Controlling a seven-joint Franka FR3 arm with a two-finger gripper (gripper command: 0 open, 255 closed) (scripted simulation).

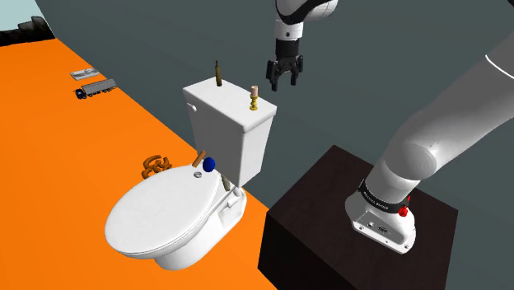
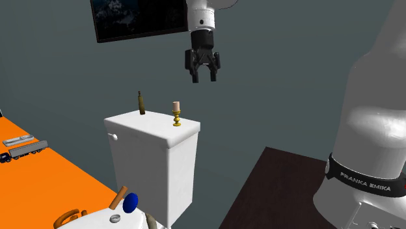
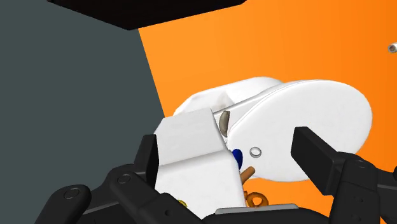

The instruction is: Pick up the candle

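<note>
The white arm's black hand (image 1: 284, 82) hangs in the air over a white toilet tank (image 1: 231, 123), its two fingers spread wide and gripping nothing. The candle (image 1: 254, 92), a short pinkish stub upright in a small gold holder, stands on the tank's flat top, near the corner at the shoulder view's right. The hand is higher up and a little to that view's right of the candle, well apart from it. A slim brown bottle (image 1: 218, 74) stands upright on the same top, apart from the candle, toward the shoulder view's left. Lower down, a blue ball (image 1: 209, 164) rests on the closed toilet lid (image 1: 161, 214) close to the tank. The toilet sits on an orange floor (image 1: 66, 148), where a toy truck (image 1: 95, 88) is parked far off beside the grey wall. The arm's dark stand (image 1: 329, 214) is next to the toilet. In the wrist view, the parted fingers frame the tank from above.
</note>
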